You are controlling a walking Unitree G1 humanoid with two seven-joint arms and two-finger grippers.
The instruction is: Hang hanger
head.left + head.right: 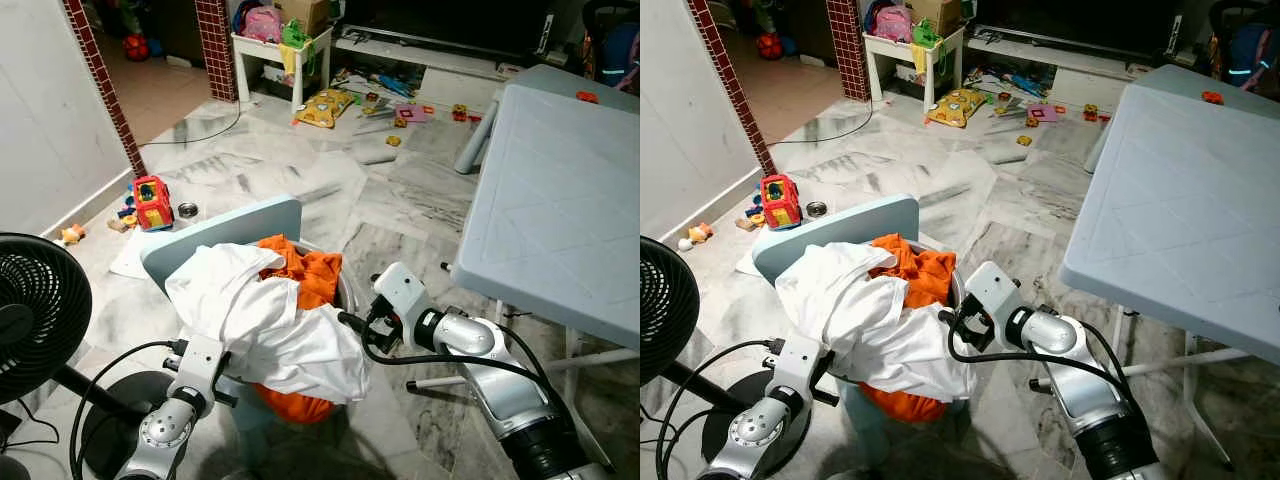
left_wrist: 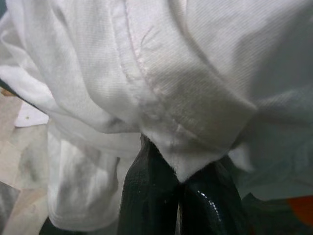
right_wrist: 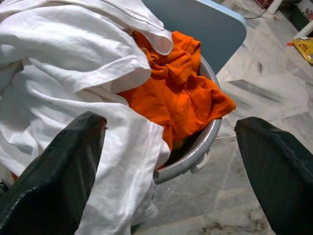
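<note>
A metal basin (image 3: pixel 195 155) sits on a pale blue chair (image 1: pixel 225 228) on the marble floor (image 1: pixel 300 180), heaped with a white shirt (image 1: pixel 262 315) that spills over the near rim and an orange garment (image 1: pixel 312 275) bunched behind it. The left gripper (image 2: pixel 180 188) is pressed up against the white shirt from below on the robot's left side of the heap; in the left wrist view its jaws stand together, pinching a hemmed fold of the white cloth between their tips. The right gripper (image 3: pixel 171 161) sits just beside the basin on the robot's right, its jaws spread wide apart with nothing between them, the edge of the white shirt and the basin rim lying in front of the gap. No hanger can be made out in the heap. A pale blue bench (image 1: pixel 560 200) stands to the right, a black fan (image 1: pixel 35 310) to the left, and toys (image 1: pixel 150 202) lie scattered across the floor further off.
</note>
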